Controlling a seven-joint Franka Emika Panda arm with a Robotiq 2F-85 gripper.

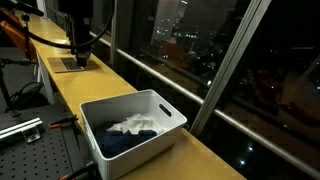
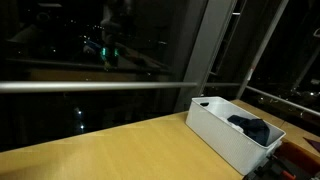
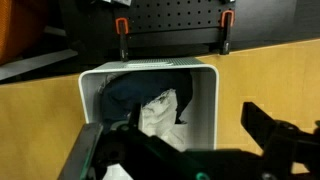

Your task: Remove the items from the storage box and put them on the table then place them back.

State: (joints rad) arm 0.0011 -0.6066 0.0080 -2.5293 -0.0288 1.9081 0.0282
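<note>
Storage box (image 2: 225,140): dark garment (image 2: 250,128) and white cloth (image 3: 160,112).

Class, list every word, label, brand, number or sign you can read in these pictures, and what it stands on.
None readable in any view.
The white storage box carries no label, the cloths in it show no print, and the lights outside are blurred glows, not legible signs.

The storage box (image 1: 150,152) is smooth plastic, the table (image 1: 100,85) matt wood
</note>
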